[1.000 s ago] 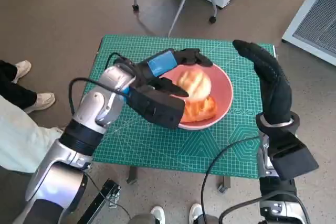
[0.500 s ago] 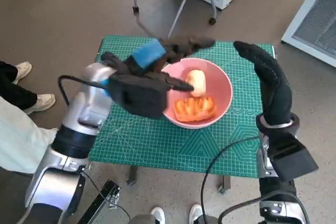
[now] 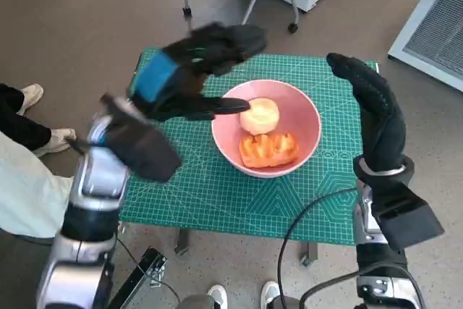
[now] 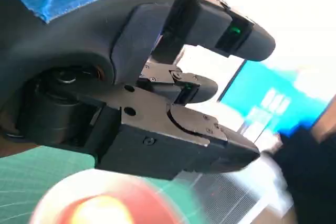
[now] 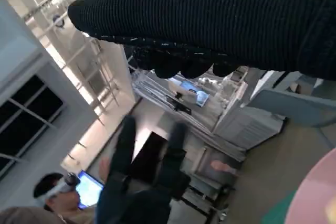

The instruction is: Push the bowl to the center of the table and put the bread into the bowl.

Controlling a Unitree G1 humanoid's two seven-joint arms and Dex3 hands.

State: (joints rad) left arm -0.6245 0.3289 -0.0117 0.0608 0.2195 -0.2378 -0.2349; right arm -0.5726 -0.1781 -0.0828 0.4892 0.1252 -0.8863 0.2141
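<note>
1. Now the left robot hand [image 3: 189, 77] is lifted clear of the bowl [image 3: 307, 117]; a second ago it lay over the bowl's left rim with the bread under its fingers. It holds nothing, its fingers spread and pointing across the table [image 3: 210, 200].
2. Meanwhile the round bread [image 3: 259, 115] sits inside the pink bowl, touching an orange-crusted piece [image 3: 269, 149] beside it.
3. The bowl stands near the middle of the green-matted table, a little toward its far side.
4. The right robot hand [image 3: 372, 113] stands upright just beside the bowl's right rim, flat and empty, apart from the bowl as far as the head view shows.
5. Judging from this, the bread has been released into the bowl and both parts of the task look done; only withdrawing the arms seems left.
</note>
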